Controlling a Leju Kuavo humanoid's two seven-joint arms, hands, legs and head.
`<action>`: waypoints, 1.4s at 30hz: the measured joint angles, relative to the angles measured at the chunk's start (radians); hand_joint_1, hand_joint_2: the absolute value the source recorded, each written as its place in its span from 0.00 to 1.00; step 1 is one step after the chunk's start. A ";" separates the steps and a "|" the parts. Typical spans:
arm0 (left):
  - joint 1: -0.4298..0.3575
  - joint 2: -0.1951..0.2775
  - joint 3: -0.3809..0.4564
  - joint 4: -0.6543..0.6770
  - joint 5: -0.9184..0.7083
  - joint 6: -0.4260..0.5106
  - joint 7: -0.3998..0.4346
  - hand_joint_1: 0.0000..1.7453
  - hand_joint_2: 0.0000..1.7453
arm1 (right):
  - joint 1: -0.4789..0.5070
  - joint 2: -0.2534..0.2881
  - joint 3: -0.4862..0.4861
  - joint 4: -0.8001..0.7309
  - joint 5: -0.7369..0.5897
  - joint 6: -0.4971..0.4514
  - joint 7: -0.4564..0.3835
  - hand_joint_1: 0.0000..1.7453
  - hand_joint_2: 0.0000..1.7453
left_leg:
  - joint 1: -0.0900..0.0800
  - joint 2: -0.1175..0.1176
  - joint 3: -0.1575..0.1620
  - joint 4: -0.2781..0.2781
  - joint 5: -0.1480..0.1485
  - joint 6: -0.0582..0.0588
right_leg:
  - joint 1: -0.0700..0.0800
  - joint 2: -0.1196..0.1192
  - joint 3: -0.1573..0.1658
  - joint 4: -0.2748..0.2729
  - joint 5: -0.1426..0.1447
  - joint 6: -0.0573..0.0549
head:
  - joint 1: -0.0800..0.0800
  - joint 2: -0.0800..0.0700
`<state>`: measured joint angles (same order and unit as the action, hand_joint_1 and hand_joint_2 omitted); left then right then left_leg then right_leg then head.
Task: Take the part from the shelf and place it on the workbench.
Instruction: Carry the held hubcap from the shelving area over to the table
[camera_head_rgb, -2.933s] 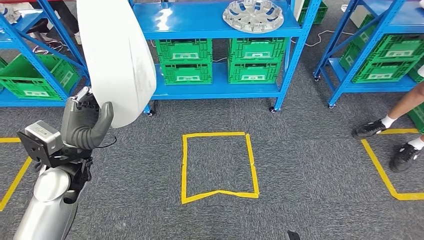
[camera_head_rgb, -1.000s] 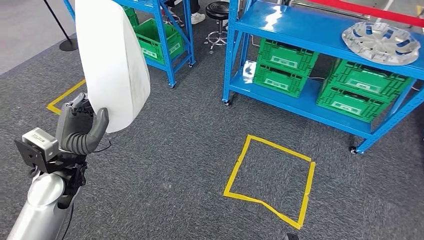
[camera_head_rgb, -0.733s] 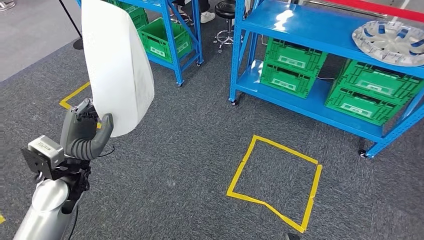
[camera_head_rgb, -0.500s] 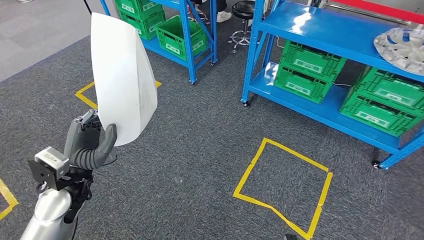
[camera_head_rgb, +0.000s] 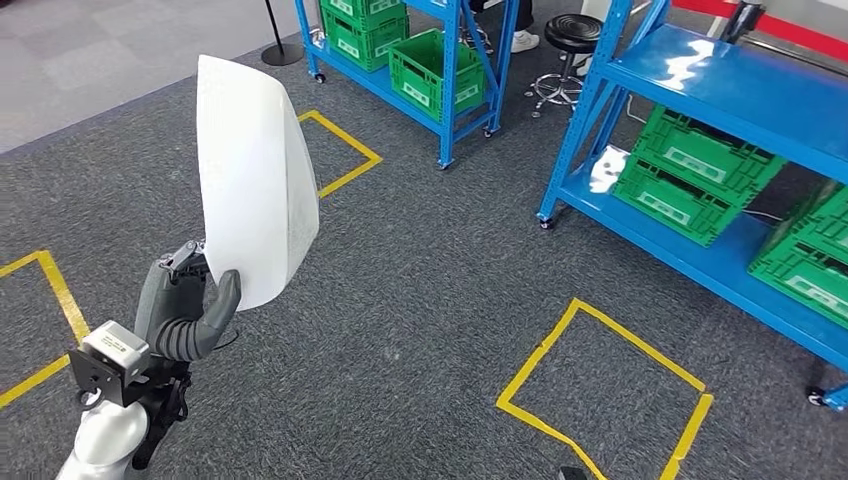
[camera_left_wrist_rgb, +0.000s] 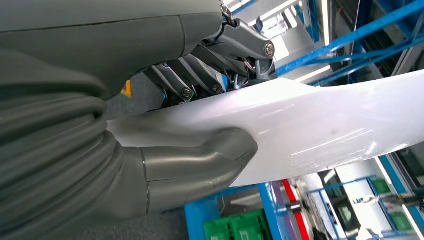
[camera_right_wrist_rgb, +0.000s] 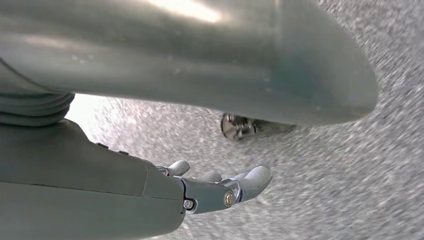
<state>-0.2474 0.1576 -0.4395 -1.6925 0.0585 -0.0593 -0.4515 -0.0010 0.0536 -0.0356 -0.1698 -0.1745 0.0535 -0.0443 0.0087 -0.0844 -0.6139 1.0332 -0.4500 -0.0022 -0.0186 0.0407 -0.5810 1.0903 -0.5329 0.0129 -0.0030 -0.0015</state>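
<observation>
Since the earlier frames the view has swung left off the shelves (camera_head_rgb: 700, 110), the left hand (camera_head_rgb: 185, 310) still clamping thumb and fingers on the lower edge of the upright white part (camera_head_rgb: 255, 180), carried high above open carpet (camera_head_rgb: 400, 300), while the right hand (camera_right_wrist_rgb: 220, 187) hangs with fingers apart, empty.

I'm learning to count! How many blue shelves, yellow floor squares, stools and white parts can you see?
Blue shelves: 2
Yellow squares: 3
Stools: 1
White parts: 1
Total: 7
</observation>
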 joint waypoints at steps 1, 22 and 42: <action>0.004 -0.002 0.003 -0.005 -0.004 0.000 0.000 1.00 1.00 | -0.001 0.000 0.002 0.000 0.001 0.000 -0.003 0.00 0.00 | -0.001 -0.009 -0.003 0.002 0.000 -0.007 | 0.000 0.011 0.014 -0.032 0.007 -0.004 | 0.000 0.000; 0.036 -0.040 0.056 -0.043 -0.044 -0.038 0.024 1.00 1.00 | -0.014 0.008 0.014 0.000 0.000 0.001 -0.003 0.00 0.00 | -0.008 0.092 0.012 -0.010 -0.006 0.009 | 0.009 -0.096 0.006 0.009 -0.038 -0.003 | -0.004 0.000; 0.036 -0.060 0.073 -0.034 -0.053 -0.059 0.029 1.00 1.00 | -0.011 0.014 0.014 0.000 -0.017 -0.001 -0.004 0.00 0.00 | -0.003 0.075 -0.122 0.259 -0.120 -0.046 | 0.012 -0.085 0.011 -0.051 0.028 -0.057 | -0.007 0.000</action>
<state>-0.2111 0.0980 -0.3663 -1.7264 0.0058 -0.1183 -0.4230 -0.0118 0.0671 -0.0217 -0.1698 -0.1911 0.0523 -0.0485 0.0053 -0.0097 -0.7361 1.2925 -0.5702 -0.0479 -0.0070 -0.0438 -0.5696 1.0393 -0.5053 -0.0437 -0.0098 -0.0015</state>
